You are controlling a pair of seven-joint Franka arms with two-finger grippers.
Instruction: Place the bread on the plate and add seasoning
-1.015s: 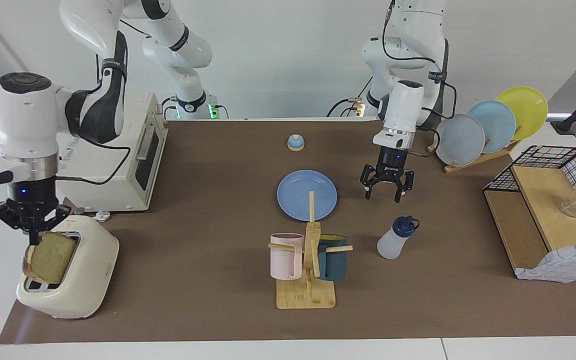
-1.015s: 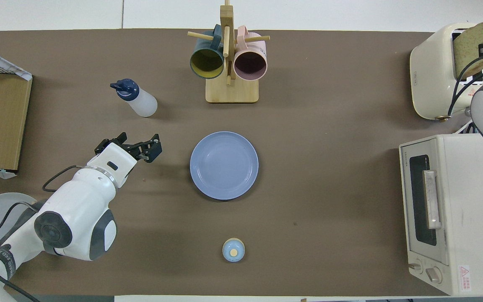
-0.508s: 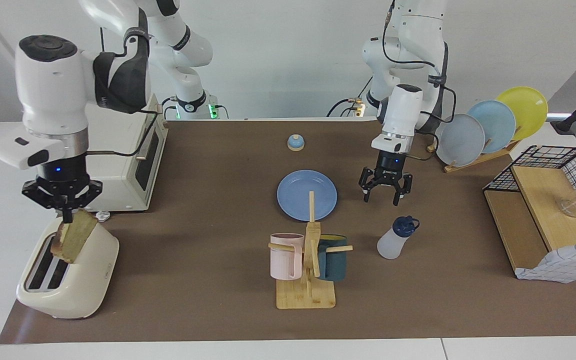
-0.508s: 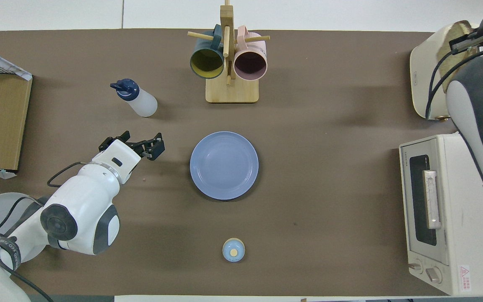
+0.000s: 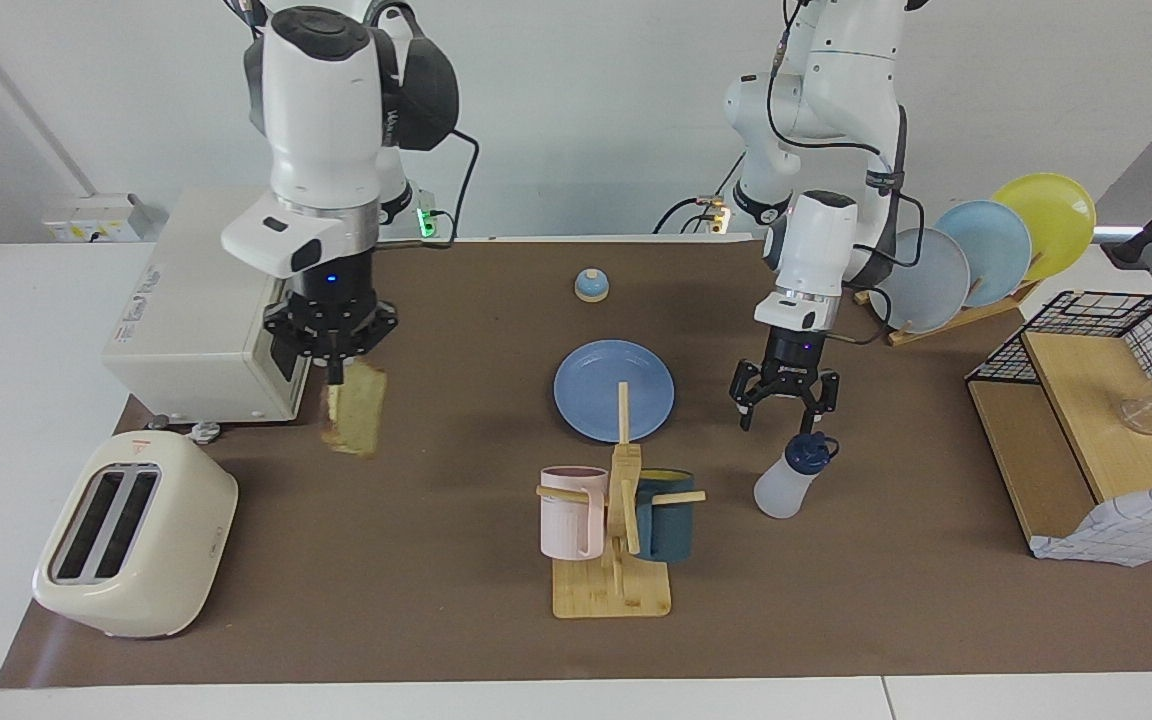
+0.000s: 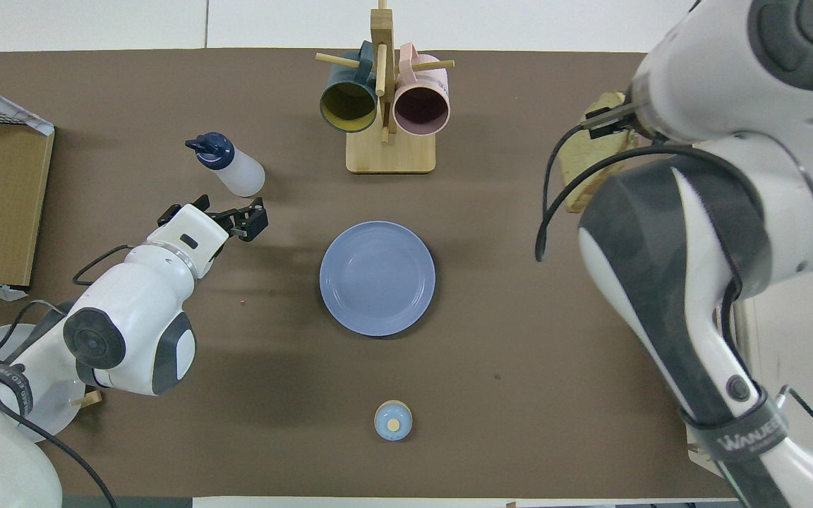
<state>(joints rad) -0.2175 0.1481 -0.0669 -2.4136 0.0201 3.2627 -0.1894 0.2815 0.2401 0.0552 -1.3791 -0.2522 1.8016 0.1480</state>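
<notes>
My right gripper (image 5: 334,372) is shut on the top edge of the bread (image 5: 354,420), a tan speckled slice with a brown crust. The slice hangs in the air over the mat, between the toaster oven and the blue plate (image 5: 614,390). In the overhead view the bread (image 6: 579,176) shows partly under the right arm, and the plate (image 6: 377,277) lies bare at the table's middle. My left gripper (image 5: 784,408) is open, beside the seasoning bottle (image 5: 784,490), not touching it. The overhead view shows this gripper (image 6: 219,212) beside the bottle (image 6: 233,166).
A white toaster (image 5: 136,535) with bare slots stands at the right arm's end, and a toaster oven (image 5: 201,320) nearer the robots. A mug rack (image 5: 616,520) holds two mugs. There are also a small bell (image 5: 591,286), a rack of plates (image 5: 976,250) and a wire basket with a wooden box (image 5: 1086,430).
My right gripper has lifted the bread out of the toaster and carried it toward the plate. My left gripper has moved closer to the bottle's cap.
</notes>
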